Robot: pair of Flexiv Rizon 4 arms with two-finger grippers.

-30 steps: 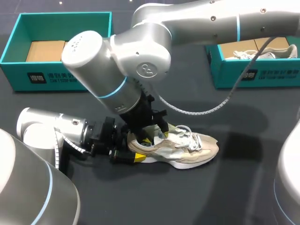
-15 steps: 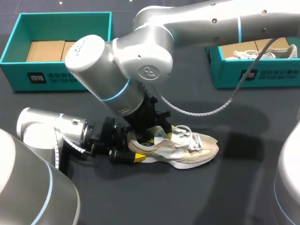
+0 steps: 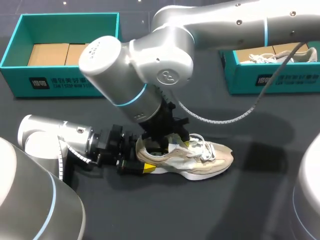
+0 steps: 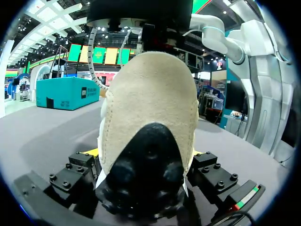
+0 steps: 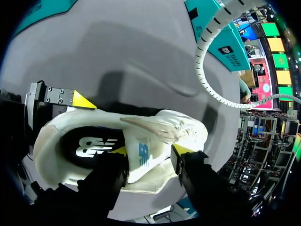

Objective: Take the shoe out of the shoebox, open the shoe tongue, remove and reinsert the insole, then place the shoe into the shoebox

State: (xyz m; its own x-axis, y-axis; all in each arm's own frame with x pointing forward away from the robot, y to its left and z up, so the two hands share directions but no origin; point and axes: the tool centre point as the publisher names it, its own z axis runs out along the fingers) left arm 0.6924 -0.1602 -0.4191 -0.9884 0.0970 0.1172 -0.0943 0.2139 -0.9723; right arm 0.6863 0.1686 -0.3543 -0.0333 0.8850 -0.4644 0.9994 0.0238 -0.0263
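A beige and white shoe point(image 3: 200, 156) lies on its sole mid-table, toe to the right. My left gripper point(image 3: 136, 161) holds its heel point(image 4: 149, 122) from both sides, low on the table; one yellow tip point(image 5: 83, 100) presses the heel's side. My right gripper point(image 3: 174, 145) comes down from above into the shoe. It is open: one fingertip point(image 5: 120, 150) is inside the opening over the black insole point(image 5: 91, 146), the other point(image 5: 184, 149) is on the lace side. The tongue point(image 5: 145, 153) lies between them.
A teal shoebox point(image 3: 60, 82) with cardboard inside stands at the back left. A second teal shoebox point(image 3: 280, 80) at the back right holds another pale shoe point(image 3: 280, 56). My right arm's cable point(image 3: 220, 119) hangs above the table behind the shoe.
My right arm has shifted to the right, towards the shoe's toe, and its fingers have drawn closer together around the tongue. The left arm and the shoe have kept still.
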